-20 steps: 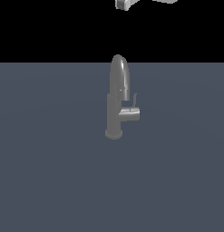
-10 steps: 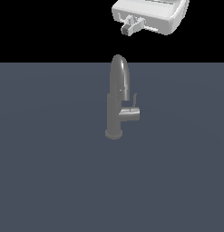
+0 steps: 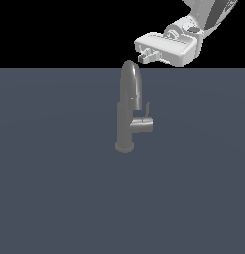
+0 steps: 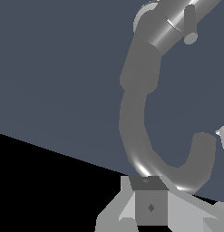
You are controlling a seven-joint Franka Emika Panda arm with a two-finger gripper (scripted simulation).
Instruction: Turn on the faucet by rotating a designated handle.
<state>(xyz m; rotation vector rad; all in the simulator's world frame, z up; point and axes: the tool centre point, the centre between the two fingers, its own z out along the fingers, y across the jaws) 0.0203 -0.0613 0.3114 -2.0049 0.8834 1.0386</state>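
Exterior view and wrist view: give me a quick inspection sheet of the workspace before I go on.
Surface: plain blue-grey floor, unmarked.
Job's things: faucet upright on its round base; handle a thin rod standing up from the side stub, untouched.
Clutter: nothing seen.
Grippers: pincer above the spout's arch, towards the exterior view's right, clear of the handle; whether open or shut cannot be told.
Cables: nothing seen.
Surroundings: black void beyond the floor.
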